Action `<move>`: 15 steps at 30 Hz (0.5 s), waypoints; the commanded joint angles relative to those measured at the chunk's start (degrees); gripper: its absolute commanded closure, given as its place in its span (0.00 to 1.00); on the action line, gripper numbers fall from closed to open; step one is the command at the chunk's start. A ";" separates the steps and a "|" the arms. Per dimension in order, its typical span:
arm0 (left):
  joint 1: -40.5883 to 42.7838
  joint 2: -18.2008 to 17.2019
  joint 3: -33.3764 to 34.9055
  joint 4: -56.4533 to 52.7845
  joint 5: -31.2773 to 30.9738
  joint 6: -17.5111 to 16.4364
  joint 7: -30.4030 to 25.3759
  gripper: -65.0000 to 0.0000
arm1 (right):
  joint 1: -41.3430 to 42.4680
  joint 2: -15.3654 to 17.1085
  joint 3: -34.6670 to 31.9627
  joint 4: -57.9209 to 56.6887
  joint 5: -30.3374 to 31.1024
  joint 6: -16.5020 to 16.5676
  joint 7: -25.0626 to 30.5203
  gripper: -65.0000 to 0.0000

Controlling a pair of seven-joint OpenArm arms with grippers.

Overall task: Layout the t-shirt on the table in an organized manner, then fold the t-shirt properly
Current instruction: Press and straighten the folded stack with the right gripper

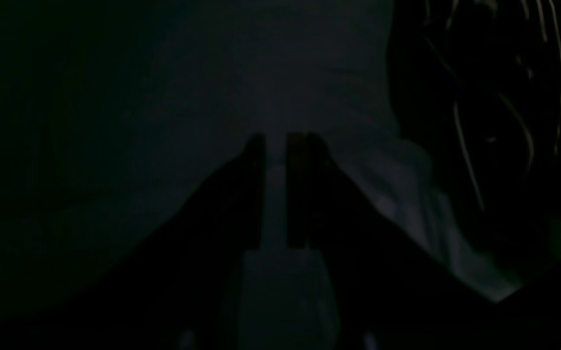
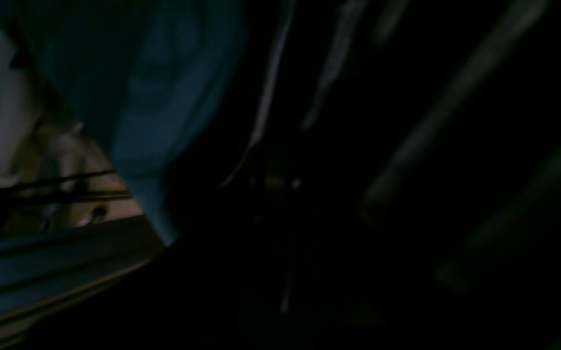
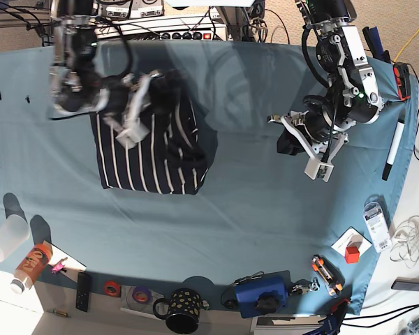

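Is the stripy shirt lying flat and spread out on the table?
No, the shirt is bunched up and resting on the table below the right gripper.

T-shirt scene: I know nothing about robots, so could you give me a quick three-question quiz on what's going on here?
1. True or false: the t-shirt lies spread flat with both sleeves out.
2. Which pincer is over the t-shirt? A the left pincer; B the right pincer; C both.
3. What colour is the small cube?

Key: 1 false, it is a compact bundle. 2 B. 3 red.
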 commanded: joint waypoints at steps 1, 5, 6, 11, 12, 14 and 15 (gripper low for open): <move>-0.79 0.02 0.00 1.01 -1.03 -0.24 -1.20 0.89 | 0.92 0.48 -1.16 0.07 1.18 0.15 1.03 1.00; -0.79 0.04 0.02 1.01 -1.05 -0.24 -1.22 0.89 | 2.80 0.48 -5.03 0.24 3.48 0.11 0.26 1.00; -0.76 0.04 0.02 1.01 -1.03 -0.26 -1.20 0.89 | 3.39 0.48 -5.03 1.09 4.22 0.13 -0.02 1.00; -0.76 0.04 0.07 1.01 -2.36 -0.24 -1.22 0.89 | 6.27 0.48 0.33 10.97 1.75 0.15 0.28 1.00; -0.76 0.04 0.07 1.01 -3.98 -0.26 -1.25 0.89 | 6.69 0.48 2.34 12.39 -0.66 0.13 1.68 1.00; -0.79 0.02 0.63 1.01 -6.86 -1.86 -1.55 0.89 | 7.04 0.48 6.45 12.44 -5.53 -0.17 5.73 1.00; -0.79 0.02 1.36 0.98 -7.37 -3.78 -2.32 0.89 | 7.02 0.48 8.33 11.72 -7.85 -0.92 7.48 1.00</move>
